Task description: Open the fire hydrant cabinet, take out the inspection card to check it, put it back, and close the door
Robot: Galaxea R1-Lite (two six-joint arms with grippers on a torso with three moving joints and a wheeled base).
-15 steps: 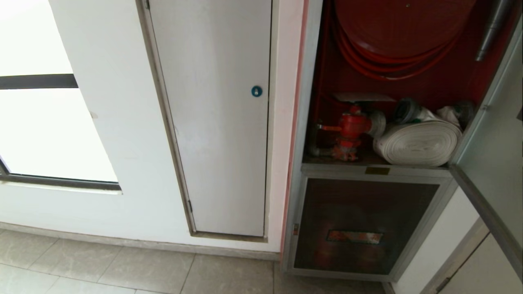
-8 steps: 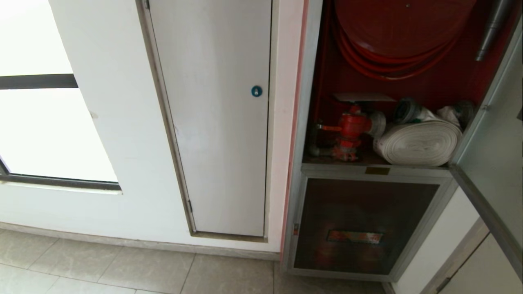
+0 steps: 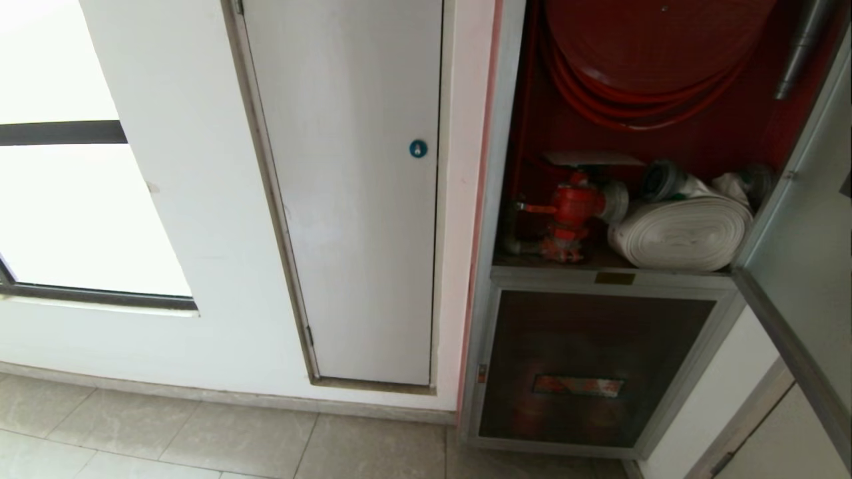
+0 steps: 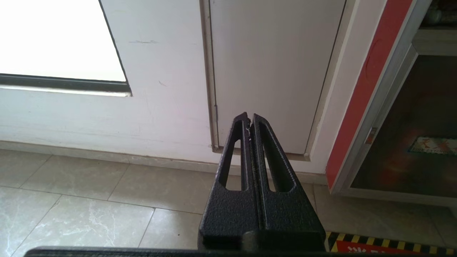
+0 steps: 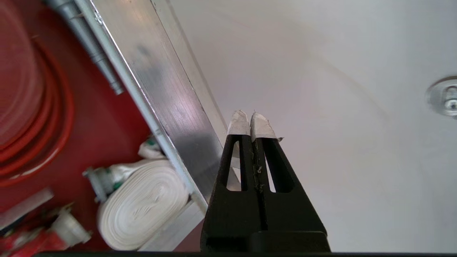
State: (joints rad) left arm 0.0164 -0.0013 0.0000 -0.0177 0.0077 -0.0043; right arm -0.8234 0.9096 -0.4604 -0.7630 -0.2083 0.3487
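The fire hydrant cabinet [image 3: 506,166] stands open, and everything is placed from it. Its door [image 3: 809,219] is swung out at its right side. Inside, the hose reel [image 3: 655,46] hangs at the top; below it the valve [image 3: 576,209] sits at the left of the cabinet's shelf, the rolled hose [image 3: 685,233] just right of the valve. A flat sheet [image 3: 589,158] lies above the valve. A glass panel [image 3: 586,369] closes the cabinet's lower part. Left of the cabinet is a plain panel door [image 3: 353,193], a window [image 3: 66,206] farther left.
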